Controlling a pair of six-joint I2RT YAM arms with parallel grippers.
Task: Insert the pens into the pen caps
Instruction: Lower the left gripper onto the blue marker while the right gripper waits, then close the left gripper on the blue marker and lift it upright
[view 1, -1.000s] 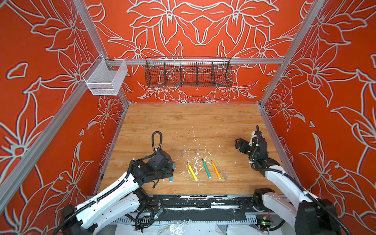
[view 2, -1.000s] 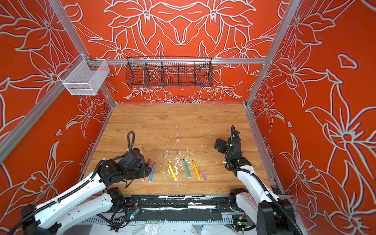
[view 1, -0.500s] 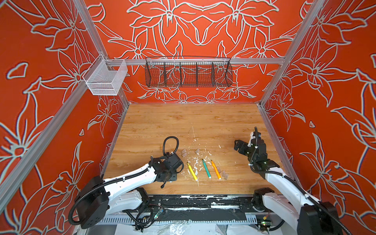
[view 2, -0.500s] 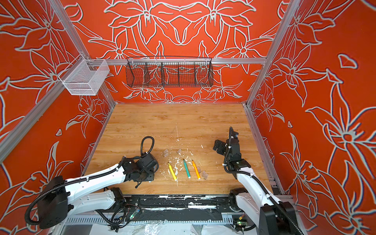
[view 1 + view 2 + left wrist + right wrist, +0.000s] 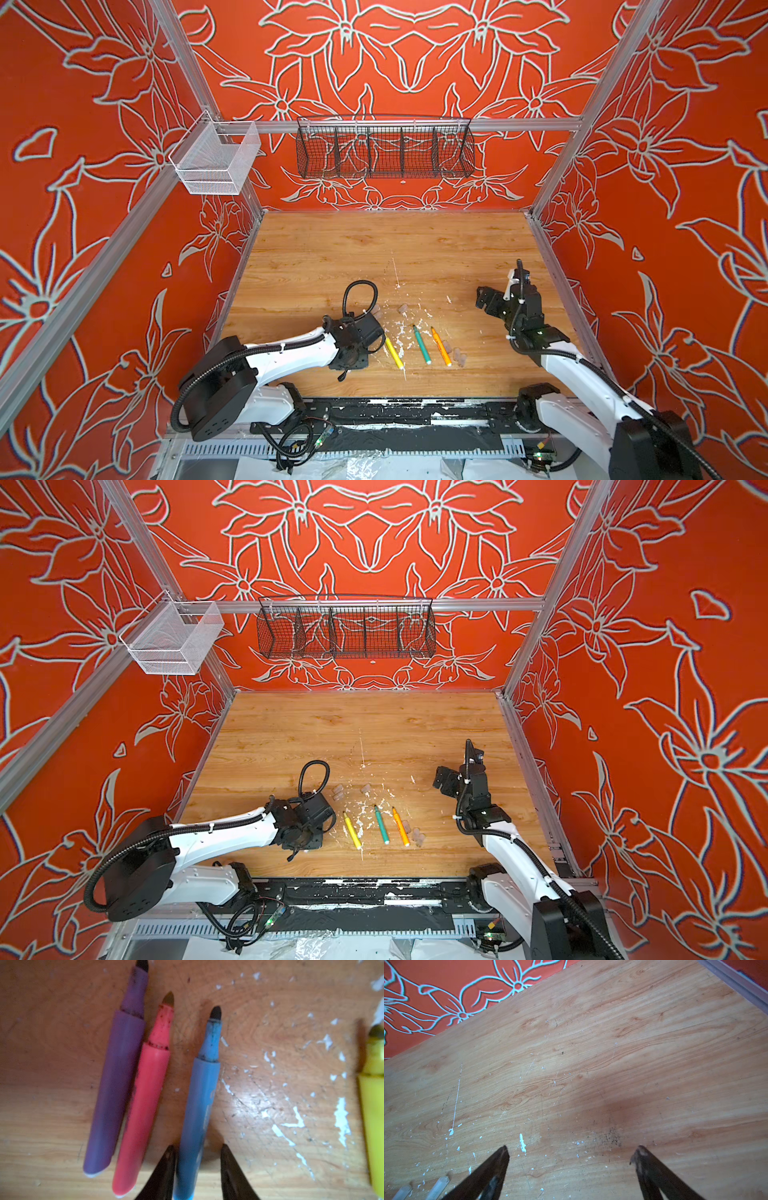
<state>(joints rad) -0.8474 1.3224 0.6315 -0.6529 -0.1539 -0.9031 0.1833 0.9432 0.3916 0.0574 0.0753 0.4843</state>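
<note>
Robot test cell, laboratory type: a boxed-in bench.
Walls (image 5: pixel 415 62): orange panels printed with white flowers, on three sides.
Frame: bare aluminium rails (image 5: pixel 519 124).
Work surface: wood-grain tabletop (image 5: pixel 353 257), flecked with white debris (image 5: pixel 401 334).
Fittings: black wire basket (image 5: pixel 384 151) on the back rail; white mesh basket (image 5: pixel 216 162) at a corner.
Two robot arms (image 5: pixel 291 358) mounted along the front edge, cables (image 5: pixel 291 451) loose below.

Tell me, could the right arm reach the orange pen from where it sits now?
Probably yes. The right gripper is open and hovers over bare table, and the orange pen lies nearer the middle with nothing standing between them. The pen caps lying close beside it could get nudged.
</note>
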